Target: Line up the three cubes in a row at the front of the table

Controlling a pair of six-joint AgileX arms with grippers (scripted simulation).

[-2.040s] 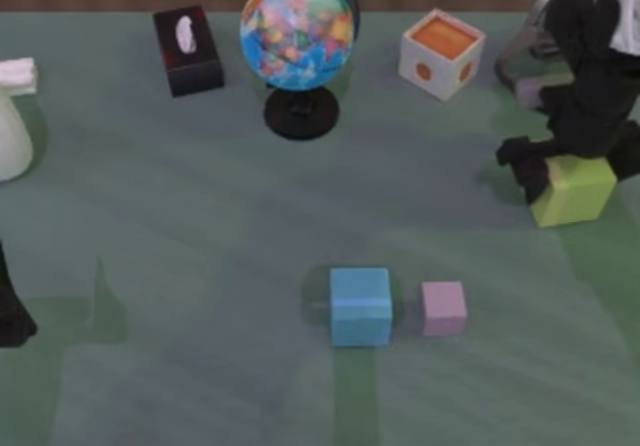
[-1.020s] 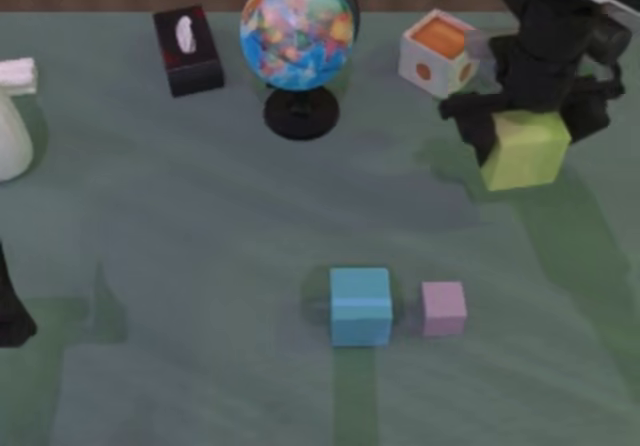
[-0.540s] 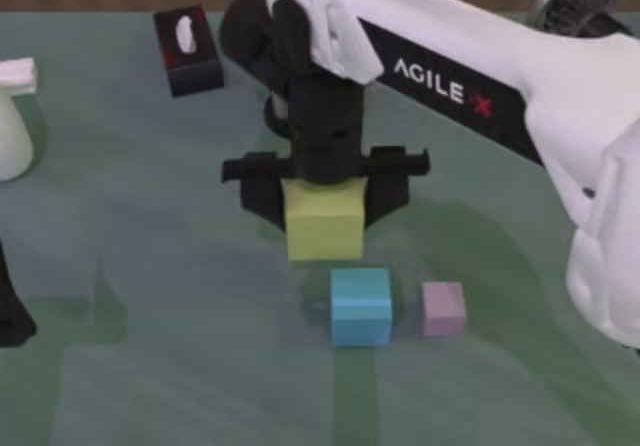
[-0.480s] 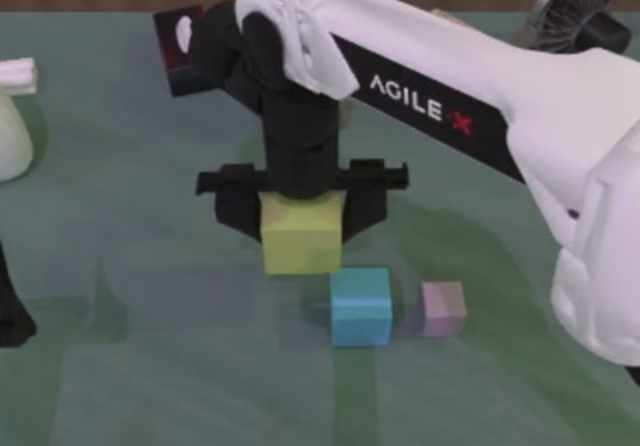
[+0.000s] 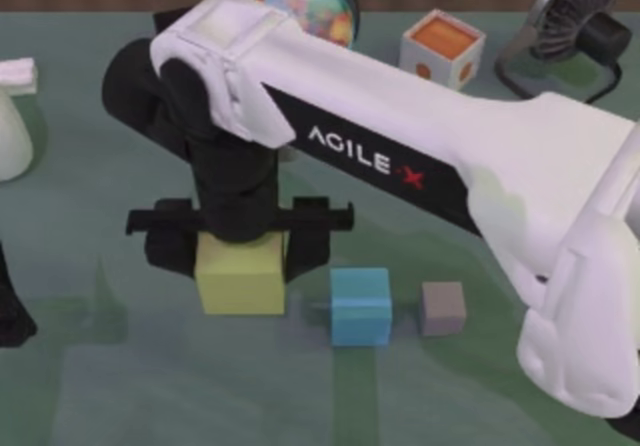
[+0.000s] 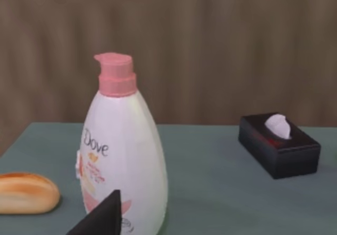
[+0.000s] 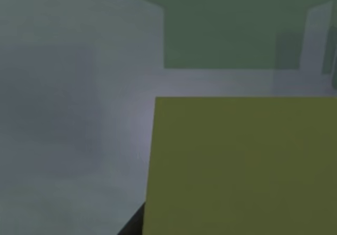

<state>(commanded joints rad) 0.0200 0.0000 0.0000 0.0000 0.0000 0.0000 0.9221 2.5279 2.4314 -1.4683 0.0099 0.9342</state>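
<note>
Our right gripper [image 5: 240, 256] clamps the yellow-green cube [image 5: 240, 278] — left of the light-blue cube [image 5: 360, 306]. Our left arm sits parked; we cannot tell its pincer's state.

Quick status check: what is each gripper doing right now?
Right gripper: closed on the yellow-green cube, left of the blue cube.
Left gripper: parked at the table's left edge; state cannot be told.
</note>
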